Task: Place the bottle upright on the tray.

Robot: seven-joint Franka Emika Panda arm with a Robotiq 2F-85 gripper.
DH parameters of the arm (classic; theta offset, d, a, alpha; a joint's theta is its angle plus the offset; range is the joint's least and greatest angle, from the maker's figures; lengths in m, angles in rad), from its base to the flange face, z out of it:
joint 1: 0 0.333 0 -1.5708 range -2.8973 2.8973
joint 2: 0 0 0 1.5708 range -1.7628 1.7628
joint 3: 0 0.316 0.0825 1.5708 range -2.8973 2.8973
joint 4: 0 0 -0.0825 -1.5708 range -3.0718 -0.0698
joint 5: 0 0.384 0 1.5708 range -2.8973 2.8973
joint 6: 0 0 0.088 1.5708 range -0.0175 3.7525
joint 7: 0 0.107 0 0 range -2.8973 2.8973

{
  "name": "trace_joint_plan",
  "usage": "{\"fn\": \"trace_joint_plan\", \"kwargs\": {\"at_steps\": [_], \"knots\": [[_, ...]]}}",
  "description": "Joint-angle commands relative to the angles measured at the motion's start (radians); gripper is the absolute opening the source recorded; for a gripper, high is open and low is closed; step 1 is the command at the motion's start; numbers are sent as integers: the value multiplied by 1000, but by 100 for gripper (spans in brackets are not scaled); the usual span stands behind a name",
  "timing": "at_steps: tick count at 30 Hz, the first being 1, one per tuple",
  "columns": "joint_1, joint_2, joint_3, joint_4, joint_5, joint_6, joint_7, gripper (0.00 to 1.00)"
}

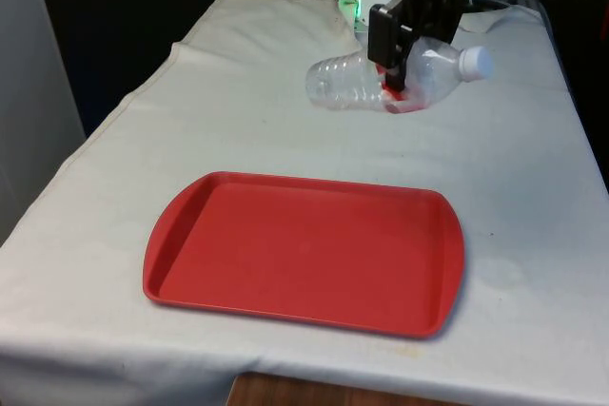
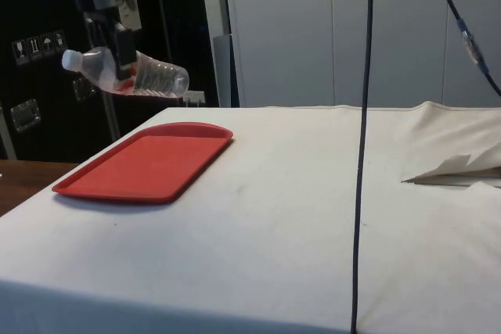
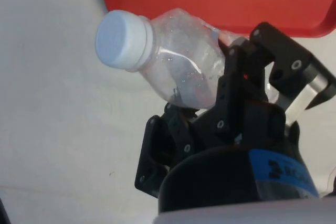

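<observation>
**Bottle held off the cloth, tray bare**

Biggest first: table under white cloth [image 1: 533, 187], running wide across front & side views. On it, near the front view's near edge, flat red rectangular plastic tray [image 1: 304, 252] w/ rounded corners and low raised rim, lying flat, nothing on it.

High above the tray, toward the far end, clear ribbed plastic bottle w/ white screw cap [image 1: 362, 81] hangs lying nearly on its side, cap end pointing to the front view's right and tipped a bit up. Side view: bottle [image 2: 153, 76] clear of the cloth, in the air above the tray's far end, not over tray centre. A bit of red shows at the bottle's underside by the grip; can't tell what it is.

Black two-finger gripper [image 1: 393, 81] comes down from above, clamped round the bottle's mid-body, one finger each side. Wrist view: fingers [image 3: 231, 85] pressed on the clear wall, white cap [image 3: 123, 40] sticking out beyond them.
</observation>
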Motion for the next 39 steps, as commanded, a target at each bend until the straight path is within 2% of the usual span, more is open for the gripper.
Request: {"fn": "trace_joint_plan", "kwargs": {"at_steps": [1, 9, 16, 27, 39], "knots": [[0, 0, 0, 5, 5, 8, 13, 34], [2, 0, 3, 8, 2, 26, 48, 34], [4, 3, 6, 10, 5, 67, 104, 34], [10, 4, 4, 6, 2, 94, 174, 34], [6, 2, 4, 4, 3, 88, 182, 34]]}}
